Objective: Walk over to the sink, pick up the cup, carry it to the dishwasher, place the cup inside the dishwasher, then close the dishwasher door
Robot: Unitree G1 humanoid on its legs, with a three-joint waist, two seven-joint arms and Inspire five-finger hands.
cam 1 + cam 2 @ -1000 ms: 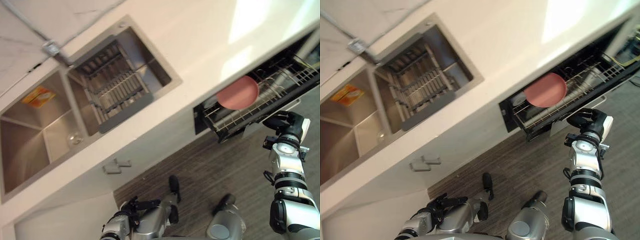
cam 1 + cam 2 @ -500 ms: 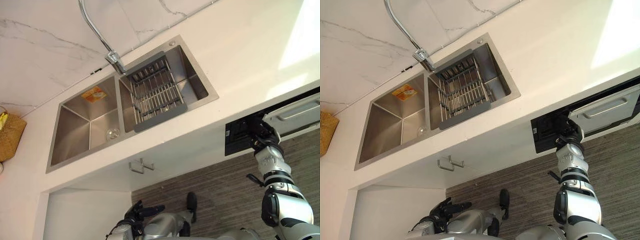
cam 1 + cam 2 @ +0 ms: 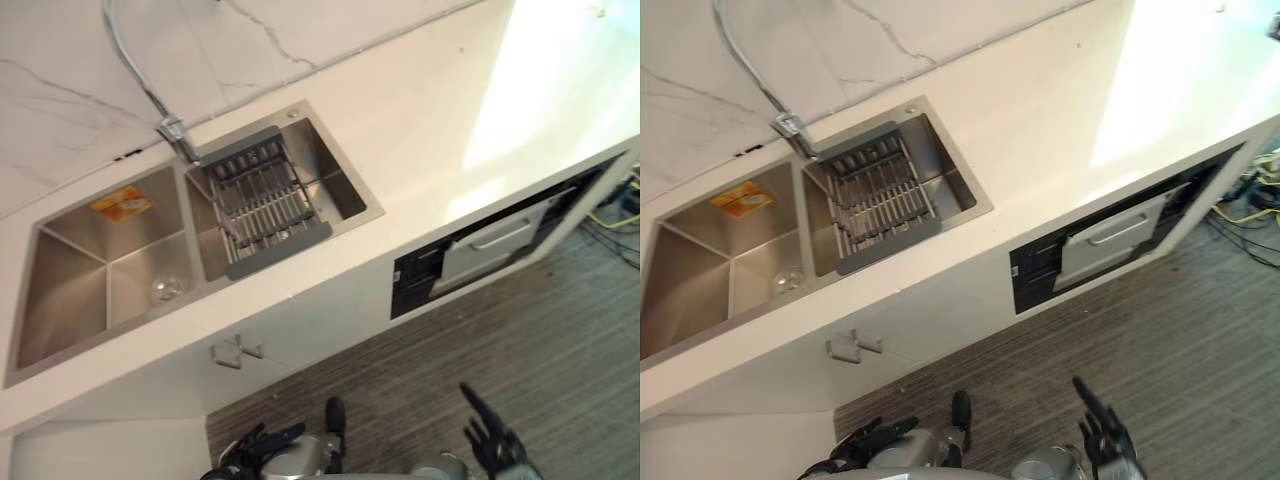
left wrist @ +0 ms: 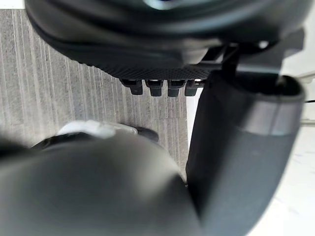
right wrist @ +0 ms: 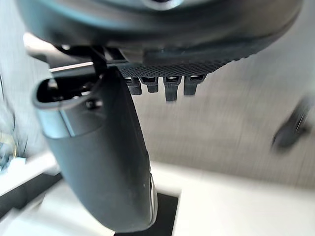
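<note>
Two hands, both empty, fingers straight and apart: your left hand (image 3: 262,440) hangs low on the left, your right hand (image 3: 492,448) low on the right. Your right hand is the nearer to the dishwasher door (image 3: 492,243), which lies ahead of it and well apart, its long edge running along the counter (image 3: 430,130) front. The door appears shut. Whether the cup sits behind it, you cannot tell. The sink (image 3: 75,290) lies farther left.
</note>
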